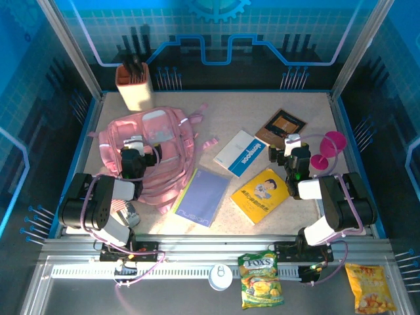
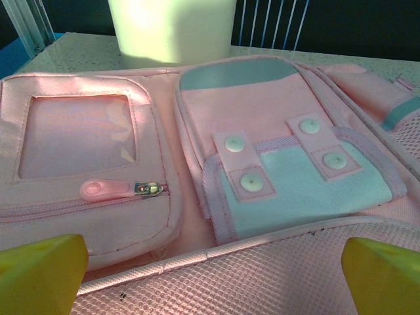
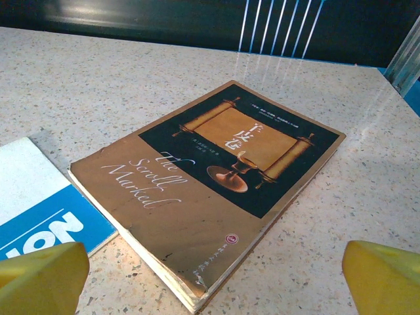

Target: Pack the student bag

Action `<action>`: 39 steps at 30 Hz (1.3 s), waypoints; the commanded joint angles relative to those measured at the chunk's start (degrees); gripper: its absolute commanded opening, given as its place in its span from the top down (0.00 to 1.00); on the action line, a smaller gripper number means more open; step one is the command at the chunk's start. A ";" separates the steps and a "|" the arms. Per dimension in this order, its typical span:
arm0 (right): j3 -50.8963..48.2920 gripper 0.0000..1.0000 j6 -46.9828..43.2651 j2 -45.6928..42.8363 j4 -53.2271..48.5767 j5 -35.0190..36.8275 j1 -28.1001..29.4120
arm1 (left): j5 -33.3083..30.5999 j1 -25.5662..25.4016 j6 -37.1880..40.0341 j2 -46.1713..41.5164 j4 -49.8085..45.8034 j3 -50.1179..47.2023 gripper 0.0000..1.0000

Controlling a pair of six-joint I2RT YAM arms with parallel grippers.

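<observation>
Yellow fingertips [image 2: 39, 272] of your left jaws stood spread wide and released, holding nothing, low over the pink mesh of the student bag [image 2: 197, 197]. Just ahead of them you had a clear-window pocket with a pink zip pull [image 2: 105, 189], and beside it a pale blue pouch [image 2: 302, 190] closed by two snap tabs. Your right jaws were likewise released and empty, their fingertips [image 3: 380, 275] framing a brown book [image 3: 210, 190] that lay flat on the table [image 3: 98, 79], just beside a white and blue booklet [image 3: 39, 210]. The student bag lay along the table's left edge, with a cream holder [image 1: 134, 88] behind it at the far-left corner. A lilac notebook [image 1: 200, 198] and a yellow book [image 1: 260, 195] lay toward the near edge, between your arms.
</observation>
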 commanded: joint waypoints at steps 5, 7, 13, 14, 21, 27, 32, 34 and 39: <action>-1.17 0.00 0.15 -2.70 1.49 -1.26 0.15 | 0.76 -0.09 0.50 -0.91 1.87 -0.60 0.01; -0.76 0.00 -0.32 -4.77 -0.81 -1.33 0.44 | 0.78 -0.09 0.50 -3.23 0.67 -1.13 0.01; 5.93 0.00 1.93 -17.32 -21.04 4.76 2.40 | 0.36 -0.52 0.03 -15.05 -14.83 1.97 0.01; 8.32 0.00 4.01 -19.05 -26.01 4.80 2.55 | -0.13 -0.60 -1.50 -17.78 -18.09 2.90 0.01; 25.18 0.00 19.45 -18.62 -55.11 -2.84 3.45 | 1.89 -0.79 -16.80 -27.60 -42.53 11.43 0.01; 38.71 0.00 27.89 -6.31 -65.54 -18.12 7.04 | 6.65 -0.73 -24.72 -26.47 -56.27 18.14 0.01; 48.84 0.07 29.92 6.01 -66.72 -26.85 14.50 | 10.54 -0.80 -25.20 -24.74 -59.09 19.47 0.01; 52.75 0.08 30.64 10.80 -66.02 -28.08 17.56 | 10.89 -0.87 -24.96 -24.26 -59.66 19.59 0.01; 63.02 0.13 35.47 22.98 -63.79 -29.62 23.17 | 10.25 -0.87 -24.61 -24.46 -61.62 19.53 0.01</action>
